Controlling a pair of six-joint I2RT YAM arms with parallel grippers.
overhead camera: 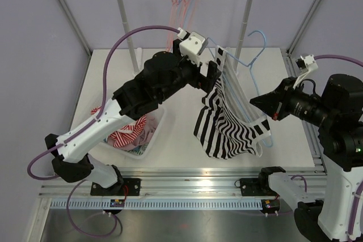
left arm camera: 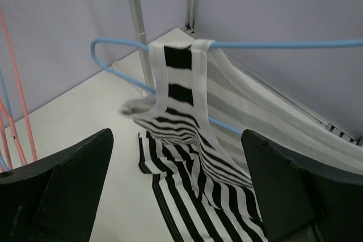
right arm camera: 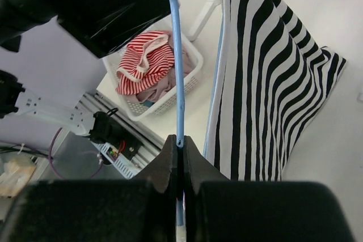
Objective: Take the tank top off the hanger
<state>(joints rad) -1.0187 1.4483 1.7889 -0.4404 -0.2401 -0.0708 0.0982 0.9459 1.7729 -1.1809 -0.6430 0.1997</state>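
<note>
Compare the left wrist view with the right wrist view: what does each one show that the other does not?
Only the left wrist view shows the white-edged shoulder strap of the black-and-white striped tank top draped over the light blue wire hanger, ahead of the open left end effector. Only the right wrist view shows the right end effector shut on the hanger's wire, and the white plastic basket holding a red-and-white striped garment. Both show the hanger and the striped tank top.
</note>
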